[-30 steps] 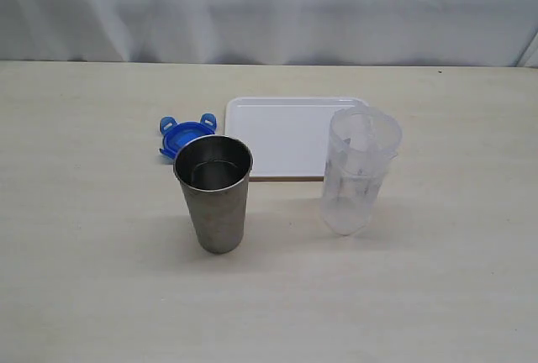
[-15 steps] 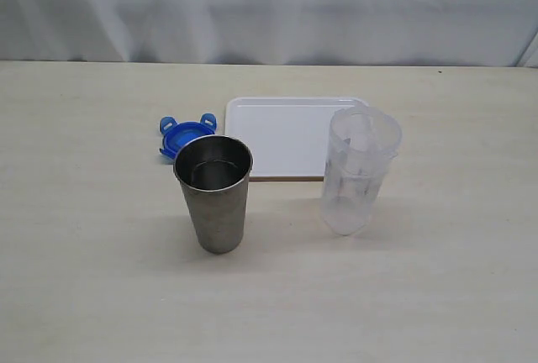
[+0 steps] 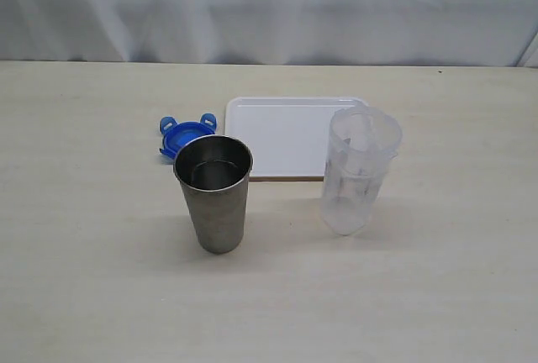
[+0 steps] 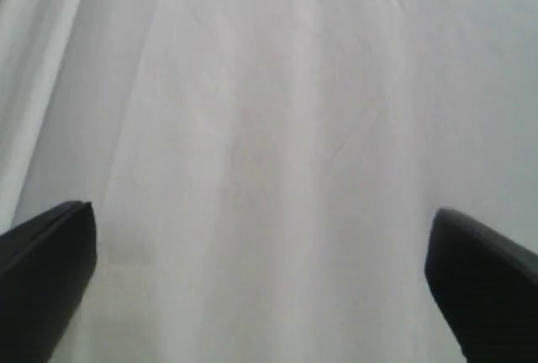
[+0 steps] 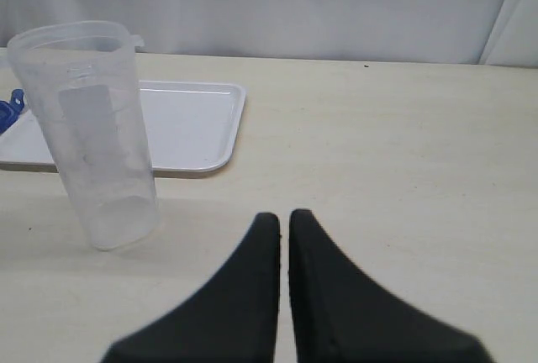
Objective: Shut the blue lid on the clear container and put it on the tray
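The clear container (image 3: 360, 171) stands upright on the table, just in front of the white tray's (image 3: 286, 134) right corner; it also shows in the right wrist view (image 5: 92, 132) beside the tray (image 5: 189, 123). The blue lid (image 3: 181, 135) lies flat left of the tray, partly hidden behind a steel cup; one blue flap (image 5: 7, 109) peeks past the container. My right gripper (image 5: 284, 222) is shut and empty, well above bare table to the container's right. My left gripper (image 4: 261, 245) is open wide, facing only white cloth. Neither arm appears in the exterior view.
A steel cup (image 3: 214, 191) stands upright in front of the lid, left of the container. A white cloth backdrop (image 3: 269, 10) hangs behind the table's far edge. The pale wooden table (image 3: 101, 279) stretches wide on both sides.
Nothing on the table has moved in the exterior view.
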`<action>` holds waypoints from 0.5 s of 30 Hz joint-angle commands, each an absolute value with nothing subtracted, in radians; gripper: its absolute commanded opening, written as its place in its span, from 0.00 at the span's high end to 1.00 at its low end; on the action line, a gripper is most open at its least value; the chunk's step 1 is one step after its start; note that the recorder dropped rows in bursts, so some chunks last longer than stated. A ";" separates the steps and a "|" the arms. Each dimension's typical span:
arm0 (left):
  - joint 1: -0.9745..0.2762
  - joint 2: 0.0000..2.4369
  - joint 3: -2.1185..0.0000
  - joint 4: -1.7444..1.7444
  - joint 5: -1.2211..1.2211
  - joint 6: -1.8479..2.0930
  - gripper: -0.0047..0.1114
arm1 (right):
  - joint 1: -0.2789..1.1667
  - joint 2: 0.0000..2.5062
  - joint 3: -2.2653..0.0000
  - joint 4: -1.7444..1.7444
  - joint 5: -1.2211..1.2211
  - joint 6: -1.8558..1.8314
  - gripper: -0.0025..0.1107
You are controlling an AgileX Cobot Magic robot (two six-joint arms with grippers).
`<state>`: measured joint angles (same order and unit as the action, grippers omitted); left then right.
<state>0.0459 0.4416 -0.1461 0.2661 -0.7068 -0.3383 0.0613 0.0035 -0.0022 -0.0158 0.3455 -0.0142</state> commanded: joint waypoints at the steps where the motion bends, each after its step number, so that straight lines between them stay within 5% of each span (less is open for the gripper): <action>1: 0.045 0.614 -0.153 0.358 -0.800 -0.348 0.06 | 0.057 0.000 0.000 -0.014 0.346 -0.010 0.94; 15: 0.045 1.470 -0.159 0.748 -1.221 -0.164 0.06 | 0.057 0.000 0.000 -0.014 0.346 -0.010 0.94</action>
<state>0.0459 1.3964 -0.1498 0.7241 -1.1881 -0.1960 0.0613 0.0035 -0.0022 -0.0158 0.3455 -0.0142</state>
